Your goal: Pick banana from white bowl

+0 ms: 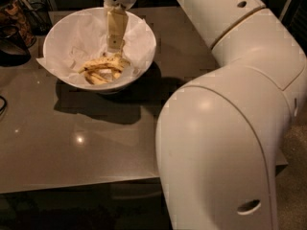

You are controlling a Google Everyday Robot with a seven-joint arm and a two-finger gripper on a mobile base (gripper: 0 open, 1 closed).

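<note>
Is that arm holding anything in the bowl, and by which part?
It cannot be told. The gripper is down inside the white bowl, its tip just above the banana, but no hold on it shows.

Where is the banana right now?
In the camera view's upper left, the banana lies at the bottom of the white bowl, just under the gripper.

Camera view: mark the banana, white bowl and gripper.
banana [101,64]: camera view, spotted mid-body.
white bowl [62,32]: camera view, left inner wall.
gripper [113,46]: camera view, lower end, inside the bowl just above the banana.
</note>
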